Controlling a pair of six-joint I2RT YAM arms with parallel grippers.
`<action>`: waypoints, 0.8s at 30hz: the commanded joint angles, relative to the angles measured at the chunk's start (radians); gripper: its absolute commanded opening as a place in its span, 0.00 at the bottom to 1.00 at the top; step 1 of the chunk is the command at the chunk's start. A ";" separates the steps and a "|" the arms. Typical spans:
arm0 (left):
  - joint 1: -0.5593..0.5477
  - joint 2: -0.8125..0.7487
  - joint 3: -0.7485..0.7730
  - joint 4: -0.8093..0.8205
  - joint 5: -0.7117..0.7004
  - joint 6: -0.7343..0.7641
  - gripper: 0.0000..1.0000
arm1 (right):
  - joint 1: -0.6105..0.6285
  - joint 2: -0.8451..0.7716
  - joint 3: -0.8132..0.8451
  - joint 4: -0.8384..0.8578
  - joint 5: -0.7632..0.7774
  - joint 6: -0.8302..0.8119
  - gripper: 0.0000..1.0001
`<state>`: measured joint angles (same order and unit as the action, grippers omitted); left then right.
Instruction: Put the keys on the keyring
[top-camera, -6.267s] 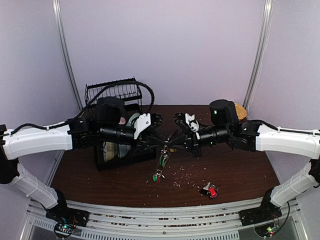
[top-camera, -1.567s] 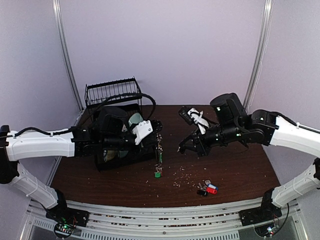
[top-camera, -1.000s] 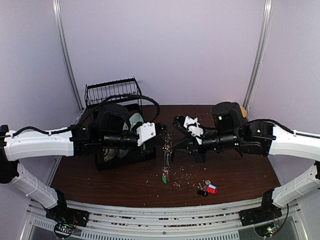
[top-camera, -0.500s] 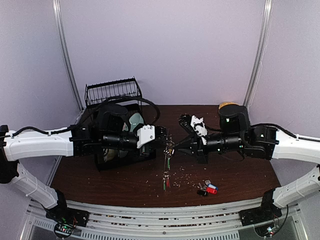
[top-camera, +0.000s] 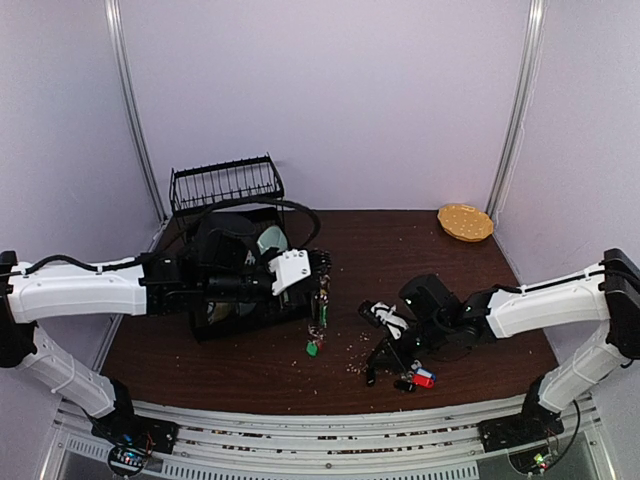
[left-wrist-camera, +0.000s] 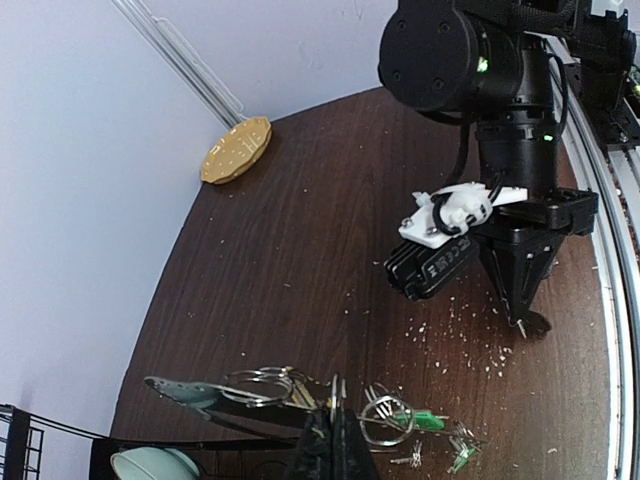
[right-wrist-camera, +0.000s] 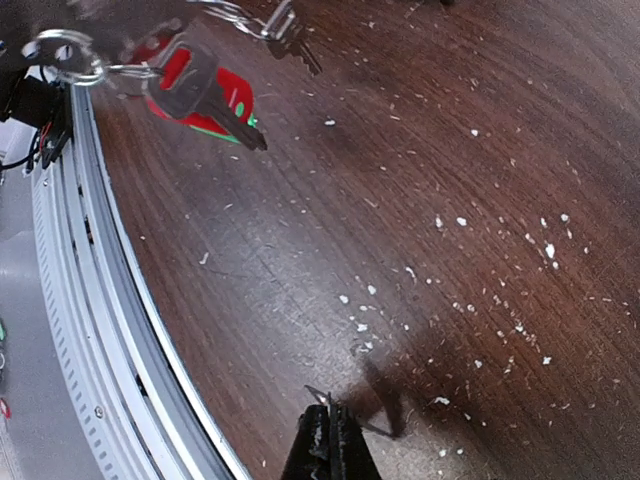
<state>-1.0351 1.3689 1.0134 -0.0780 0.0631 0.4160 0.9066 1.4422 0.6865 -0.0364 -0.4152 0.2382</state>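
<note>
Your left claw (top-camera: 322, 283) is held up, pointing inward, fingers pinched closed; your right claw (top-camera: 371, 376) hangs low, pointing down, also closed.

Dish rack (top-camera: 225, 185) back left, plate (top-camera: 465, 222) back right, loose keys (top-camera: 417, 379) front, right of centre

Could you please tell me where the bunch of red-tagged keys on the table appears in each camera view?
Top external: the red-tagged keys lie lower right of centre, near the front edge of the table.
Left wrist: not visible.
Right wrist: not visible.
Shared landmark: the right pincer, in all three views, just left of the keys from above.
</note>
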 joint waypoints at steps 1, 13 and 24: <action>0.001 -0.027 -0.012 0.063 -0.017 -0.009 0.00 | -0.052 0.074 0.012 0.043 -0.005 0.109 0.00; 0.001 -0.038 -0.011 0.057 0.050 -0.009 0.00 | -0.033 -0.134 0.164 -0.036 0.175 -0.089 0.51; 0.001 -0.051 0.034 -0.009 0.130 -0.020 0.00 | 0.093 -0.208 0.120 0.422 0.036 -0.595 0.44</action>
<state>-1.0351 1.3609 1.0084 -0.1261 0.1383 0.4149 0.9970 1.1591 0.7853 0.3531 -0.3397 -0.1558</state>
